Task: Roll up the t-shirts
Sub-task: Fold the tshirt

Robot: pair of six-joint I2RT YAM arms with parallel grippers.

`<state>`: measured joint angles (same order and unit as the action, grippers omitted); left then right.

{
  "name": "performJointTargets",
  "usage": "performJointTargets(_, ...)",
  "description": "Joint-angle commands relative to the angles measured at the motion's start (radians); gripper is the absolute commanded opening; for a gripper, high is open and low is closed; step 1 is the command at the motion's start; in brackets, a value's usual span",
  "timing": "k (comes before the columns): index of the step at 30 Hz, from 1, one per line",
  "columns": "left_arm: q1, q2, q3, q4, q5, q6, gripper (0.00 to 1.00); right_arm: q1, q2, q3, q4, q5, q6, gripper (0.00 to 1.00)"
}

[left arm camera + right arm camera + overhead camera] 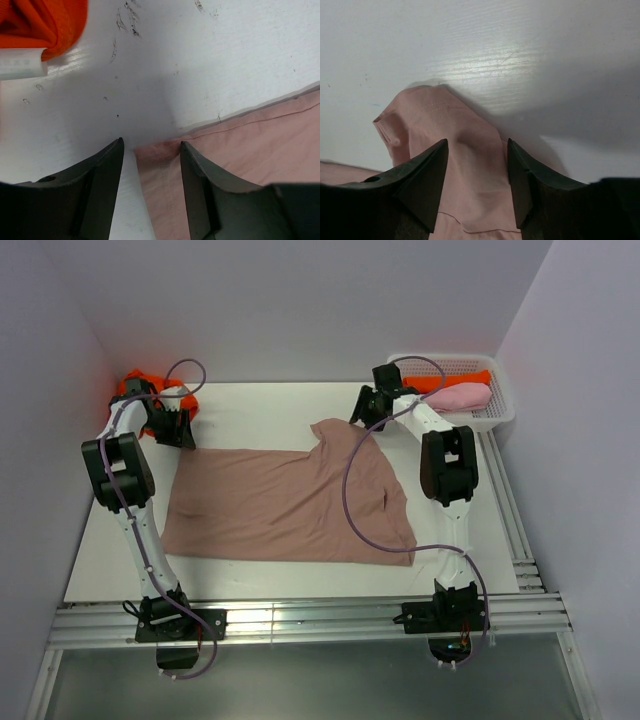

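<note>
A dusty pinkish-brown t-shirt (pixel 290 505) lies spread flat on the white table. My left gripper (pixel 178 435) is down at its far left corner. In the left wrist view that corner (pixel 160 155) lies between the open jaws of the left gripper (pixel 151 145), which do not pinch it. My right gripper (pixel 365 418) is at the shirt's far right sleeve. That sleeve (pixel 445 120) bulges up between the open jaws of the right gripper (pixel 477 145). A bright orange t-shirt (pixel 135 385) is bunched at the far left, also seen in the left wrist view (pixel 45 22).
A white mesh basket (pixel 500 400) stands at the far right corner, holding an orange t-shirt (pixel 455 380) and a light pink t-shirt (pixel 458 397). Grey walls close in the table on three sides. A metal rail (pixel 300 620) runs along the near edge.
</note>
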<state>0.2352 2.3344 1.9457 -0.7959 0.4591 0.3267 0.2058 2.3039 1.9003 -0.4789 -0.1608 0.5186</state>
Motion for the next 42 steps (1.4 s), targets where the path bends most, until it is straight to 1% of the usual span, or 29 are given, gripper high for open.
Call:
performJointTargets(1, -0.008, -0.006, 0.027, -0.019, 0.033, -0.009, 0.54, 0.006, 0.015, 0.037, 0.010, -0.023, -0.009, 0.56)
performJointTargets(3, -0.010, -0.006, 0.035, -0.019, 0.036, -0.012, 0.49, 0.007, 0.017, 0.039, 0.014, -0.028, -0.008, 0.53)
performJointTargets(4, -0.011, -0.004, 0.038, -0.020, 0.035, -0.012, 0.45, 0.007, 0.015, 0.037, 0.017, -0.032, -0.008, 0.48)
performJointTargets(5, -0.013, -0.004, 0.047, -0.020, 0.035, -0.014, 0.35, 0.006, 0.011, 0.036, 0.020, -0.031, -0.008, 0.45)
performJointTargets(6, -0.013, -0.006, 0.048, -0.023, 0.033, -0.015, 0.32, 0.007, 0.008, 0.034, 0.023, -0.028, -0.008, 0.43)
performJointTargets(7, -0.011, -0.006, 0.051, -0.023, 0.036, -0.014, 0.29, 0.007, 0.003, 0.031, 0.026, -0.025, -0.008, 0.39)
performJointTargets(8, -0.013, -0.009, 0.053, -0.022, 0.036, -0.015, 0.21, 0.007, -0.003, 0.029, 0.026, -0.017, -0.009, 0.37)
performJointTargets(9, -0.011, -0.010, 0.052, -0.017, 0.036, -0.015, 0.19, 0.007, -0.006, 0.029, 0.029, -0.016, -0.011, 0.35)
performJointTargets(10, -0.013, -0.012, 0.052, -0.017, 0.036, -0.015, 0.16, 0.006, -0.009, 0.029, 0.028, -0.011, -0.015, 0.29)
performJointTargets(11, -0.011, -0.018, 0.048, -0.013, 0.036, -0.015, 0.10, 0.007, -0.017, 0.026, 0.029, 0.000, -0.015, 0.27)
performJointTargets(12, -0.013, -0.021, 0.045, -0.006, 0.038, -0.015, 0.08, 0.007, -0.023, 0.023, 0.036, 0.004, -0.017, 0.23)
performJointTargets(13, -0.013, -0.024, 0.044, -0.005, 0.039, -0.017, 0.03, 0.007, -0.029, 0.011, 0.039, 0.010, -0.015, 0.17)
performJointTargets(14, -0.013, -0.032, 0.039, -0.002, 0.042, -0.015, 0.00, 0.006, -0.047, 0.000, 0.045, 0.024, -0.014, 0.16)
performJointTargets(17, -0.013, -0.049, 0.032, 0.007, 0.052, -0.015, 0.00, 0.007, -0.089, -0.043, 0.083, 0.049, -0.015, 0.11)
performJointTargets(22, -0.011, -0.075, 0.022, 0.029, 0.055, -0.014, 0.00, 0.007, -0.176, -0.128, 0.126, 0.098, -0.017, 0.06)
performJointTargets(35, 0.009, -0.099, 0.022, 0.026, 0.073, -0.008, 0.00, 0.006, -0.294, -0.267, 0.189, 0.139, -0.017, 0.02)
performJointTargets(42, 0.038, -0.112, 0.015, 0.024, 0.122, 0.009, 0.00, 0.006, -0.391, -0.394, 0.238, 0.159, -0.023, 0.01)
